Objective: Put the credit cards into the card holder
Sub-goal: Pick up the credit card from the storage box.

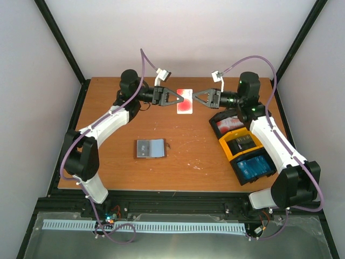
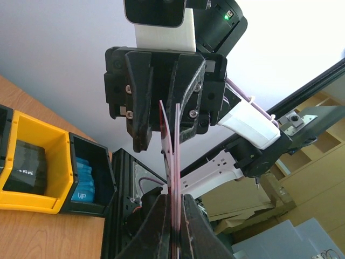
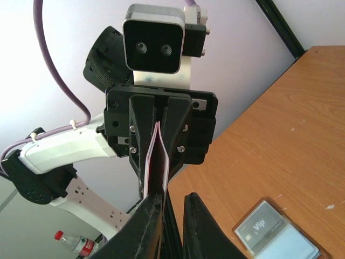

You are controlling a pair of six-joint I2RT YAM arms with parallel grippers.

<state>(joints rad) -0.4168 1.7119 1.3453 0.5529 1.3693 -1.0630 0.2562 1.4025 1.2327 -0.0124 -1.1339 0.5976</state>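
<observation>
Both claws meet nose to nose in the air over the far half of the table, and a red and white card sits right between them. The left claw is clenched on it: in its wrist view both fingers press flat against the card's near end. The right claw has its jaws parted. In its own wrist view there is a clear gap between the 2 fingers, and the card lies along the inner face of just 1 of them, off the other. The card lies level, reaching from the left claw's tips into the right claw's mouth. The left wrist view shows 2 thin edges side by side, 1 bowed, and it's hard to say whether that is 1 card or 2. The holder lies open and flat on the table, well apart from both claws, down toward the arm bases on the left claw's side, grey-blue inside facing up. 3 trays with cards in them sit in a row behind the right claw, alongside its arm.
</observation>
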